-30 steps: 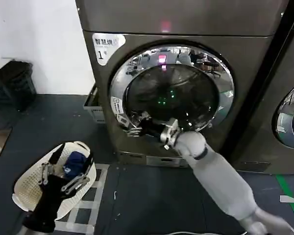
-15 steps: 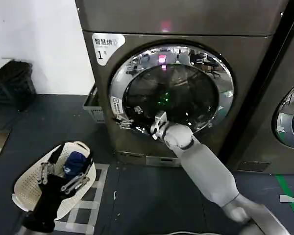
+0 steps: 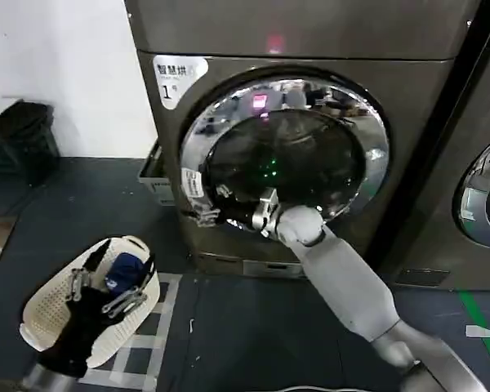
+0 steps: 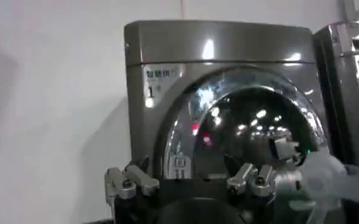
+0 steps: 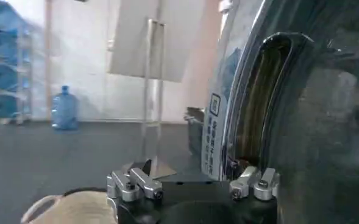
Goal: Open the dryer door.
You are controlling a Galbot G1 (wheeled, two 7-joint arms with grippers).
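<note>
**Right hand at the door's latch edge, door just cracked**

At the head view's 8 o'clock a white laundry basket (image 3: 90, 306) sits on the floor with the left hand (image 3: 98, 298) over it, its fingers spread and gripping nothing. The dryer (image 3: 229, 41), labelled "1", stands at 12 o'clock. Its dryer door (image 3: 376, 163) looks just off its seat; the right wrist view shows a gap behind the chrome ring. The right hand (image 3: 206, 214) reaches in at the ring's 8 o'clock, beside the white sticker (image 3: 191, 182). Whether its fingers are closed on the rim I cannot tell. The likely risk: the polished ring gives little purchase, so a pull off the hinge arc could slip the fingers free and let the door swing back.
</note>
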